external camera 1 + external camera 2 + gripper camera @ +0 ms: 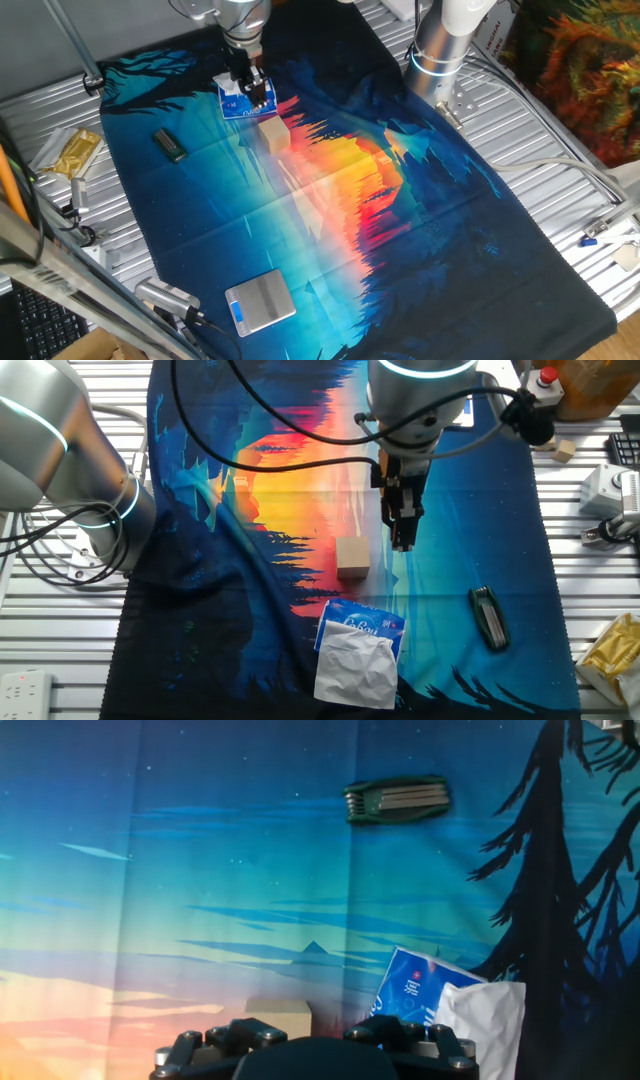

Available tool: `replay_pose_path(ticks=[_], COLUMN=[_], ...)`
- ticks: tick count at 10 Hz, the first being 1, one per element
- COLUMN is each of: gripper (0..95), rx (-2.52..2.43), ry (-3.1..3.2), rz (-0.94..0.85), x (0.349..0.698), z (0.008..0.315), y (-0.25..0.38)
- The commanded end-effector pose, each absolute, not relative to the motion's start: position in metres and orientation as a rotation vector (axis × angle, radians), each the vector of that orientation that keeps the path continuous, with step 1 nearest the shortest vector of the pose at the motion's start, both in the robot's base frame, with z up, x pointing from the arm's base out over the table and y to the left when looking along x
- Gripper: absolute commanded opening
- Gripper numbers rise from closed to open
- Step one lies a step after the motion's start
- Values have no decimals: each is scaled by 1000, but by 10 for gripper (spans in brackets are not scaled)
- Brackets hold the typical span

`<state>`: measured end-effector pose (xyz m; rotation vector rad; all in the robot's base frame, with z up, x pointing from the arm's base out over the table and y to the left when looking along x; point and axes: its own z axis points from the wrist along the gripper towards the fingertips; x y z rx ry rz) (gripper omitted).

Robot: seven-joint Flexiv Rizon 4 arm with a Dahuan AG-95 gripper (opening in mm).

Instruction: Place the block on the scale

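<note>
The block [275, 133], a plain tan wooden cube, sits on the printed cloth near its far middle. It also shows in the other fixed view [352, 557] and at the bottom edge of the hand view [278, 1013]. My gripper [252, 92] hangs above the cloth just beside the block, between it and the tissue packet. In the other fixed view its fingers look close together and hold nothing. The scale [260, 300], silver with a blue strip, lies at the cloth's near edge, far from the block and the gripper.
A blue-and-white tissue packet [243, 102] lies under the gripper side, also in the hand view [440, 1005]. A small dark bar [170, 145] lies left of it, and shows in the hand view [397, 800]. A gold packet [72, 152] and cables lie off the cloth.
</note>
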<state>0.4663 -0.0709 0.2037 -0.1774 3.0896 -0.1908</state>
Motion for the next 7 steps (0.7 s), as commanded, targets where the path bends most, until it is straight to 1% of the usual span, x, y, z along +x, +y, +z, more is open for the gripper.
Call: replay_pose_path(ticks=[1,4,7], gripper=[760,760,760], rx=[-224,-337,-265], ry=[3102,3149,3220], rz=[-174,-109,-98], x=[466,466,466], z=[204,204,204], y=[-71,-71,-71])
